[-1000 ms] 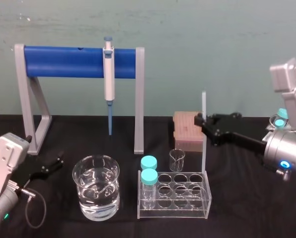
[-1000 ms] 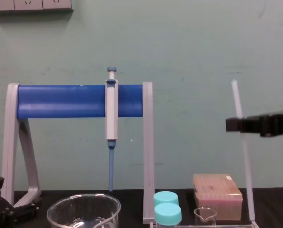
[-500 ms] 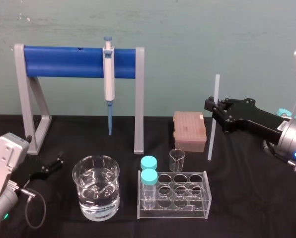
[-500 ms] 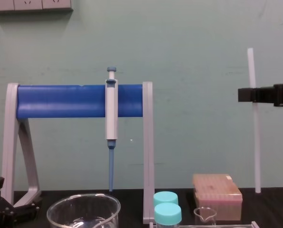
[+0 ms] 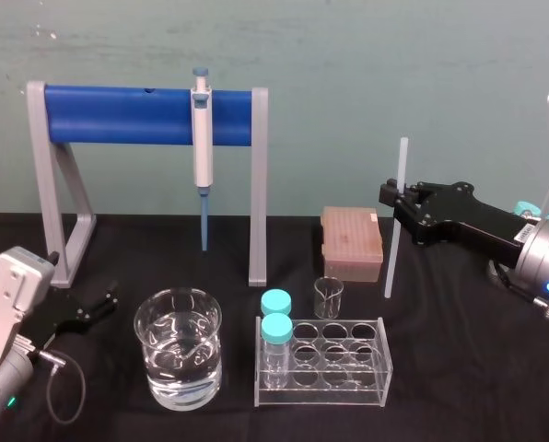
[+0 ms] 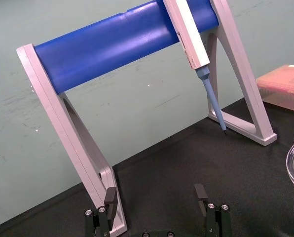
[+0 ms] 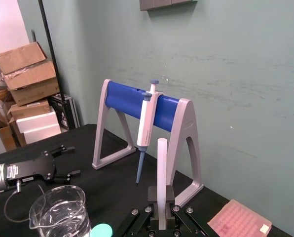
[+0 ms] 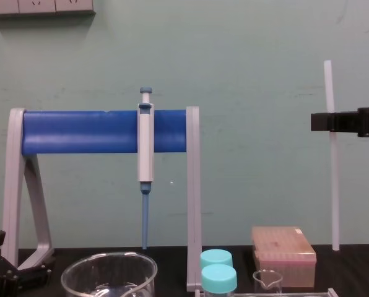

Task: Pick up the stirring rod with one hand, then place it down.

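Scuffed pale green wall [image 5: 348, 55]; black tabletop [image 5: 459, 368]; cardboard boxes [image 7: 28, 74] stacked beside wall; socket plate [image 8: 42, 6] high.

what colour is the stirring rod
White and translucent; the stirring rod shows best in the chest view.

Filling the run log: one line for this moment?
right tool: shut on rod, upright | left tool: open, parked at left

Stirring rod [image 5: 391, 258]: white, translucent, unmarked. Right gripper [image 5: 394, 201]: black. Pipette [image 5: 202, 138]: white body, blue tip. Stand [image 5: 118, 115]: blue bar, grey legs. Vial caps [image 5: 275, 301]: teal. Tip box [image 5: 352, 241]: pinkish, perhaps tan. Tabletop [image 5: 468, 368]: black. Wall [image 5: 348, 74]: pale green.
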